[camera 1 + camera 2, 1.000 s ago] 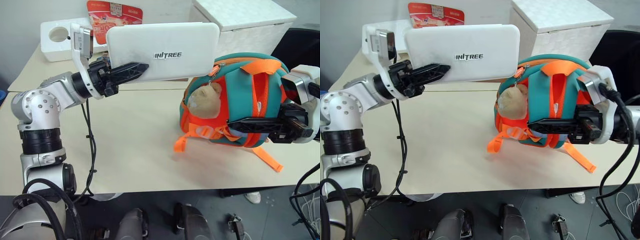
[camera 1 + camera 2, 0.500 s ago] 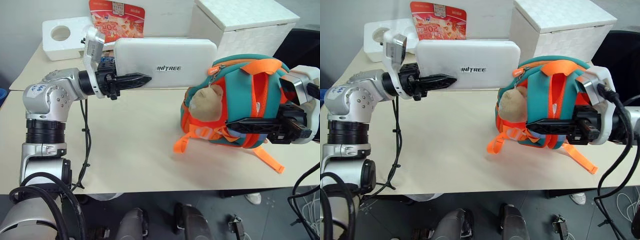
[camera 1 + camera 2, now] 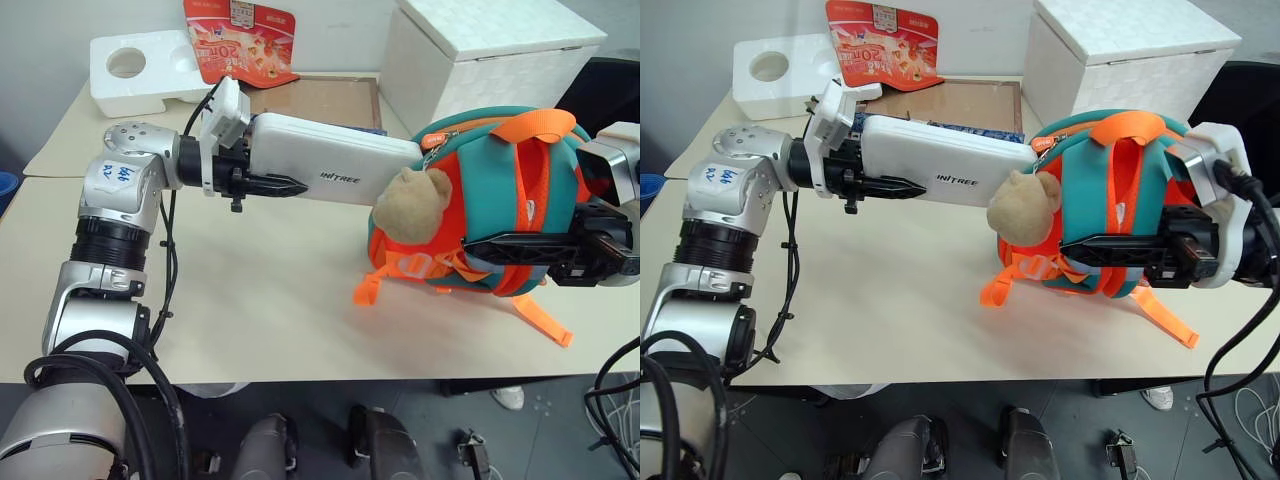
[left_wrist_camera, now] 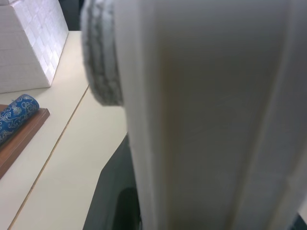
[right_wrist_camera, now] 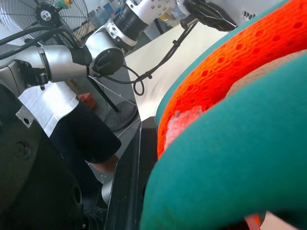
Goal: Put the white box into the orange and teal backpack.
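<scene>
Left claw (image 3: pixel 285 185) clamped on the white box (image 3: pixel 335 170), arm bent at the elbow and reaching level to the right. Box long, flat, smooth plastic with round corners, sticking out past the claw tips; far end touching the top of the orange and teal backpack (image 3: pixel 500 200), at its zipper edge. Behind that claw, a white foam block (image 3: pixel 140 72) with a round hole, a shiny red bag (image 3: pixel 240 40) and a brown wooden tray (image 3: pixel 315 100). Under both claws, a pale, smooth table (image 3: pixel 250 300).

Between the claws, a soft tan plush toy (image 3: pixel 412 205) hanging on the backpack's front. Backpack squishy and rounded, with orange straps trailing onto the table. Behind it, a big bumpy white box (image 3: pixel 480 55).

Right claw (image 3: pixel 480 243) pinched together on the backpack, arm coming in level from the right, black fingers pointing left.
</scene>
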